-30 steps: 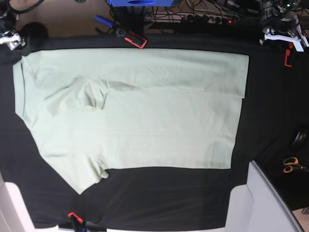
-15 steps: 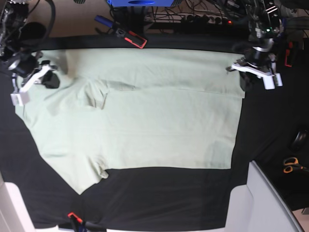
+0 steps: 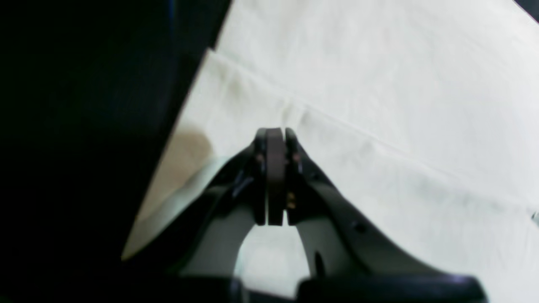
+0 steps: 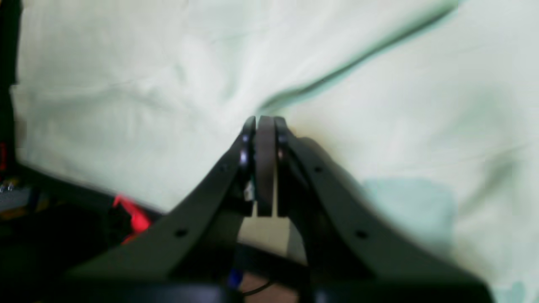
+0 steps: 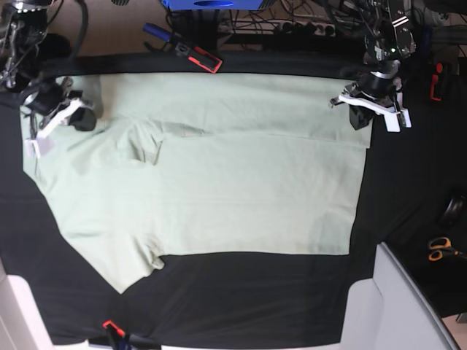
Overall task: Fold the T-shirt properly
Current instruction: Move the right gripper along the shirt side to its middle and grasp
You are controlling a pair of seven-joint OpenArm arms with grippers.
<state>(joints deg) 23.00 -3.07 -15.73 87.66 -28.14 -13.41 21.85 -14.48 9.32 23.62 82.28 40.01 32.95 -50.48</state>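
The pale mint-green T-shirt [image 5: 241, 182] lies spread flat on the black tablecloth [image 5: 255, 299], neck end at the base view's left and hem at its right. My left gripper [image 5: 361, 115] hovers above the shirt's top right corner by the hem. In the left wrist view its jaws [image 3: 276, 131] are pressed together, tips above the cloth [image 3: 379, 84] beside a seam. My right gripper [image 5: 82, 119] hovers near the top left sleeve. Its tips [image 4: 263, 120] are shut above where a crease of the fabric [image 4: 126, 63] begins.
Orange-handled scissors [image 5: 440, 249] lie at the right edge. A red-and-black tool [image 5: 198, 57] rests just above the shirt's top edge, with cables and a blue box [image 5: 208, 4] behind it. A pale grey panel [image 5: 408, 306] fills the bottom right corner.
Both arms have come in from the top corners and down over the shirt's upper edge. Both sets of jaws have closed above the cloth.
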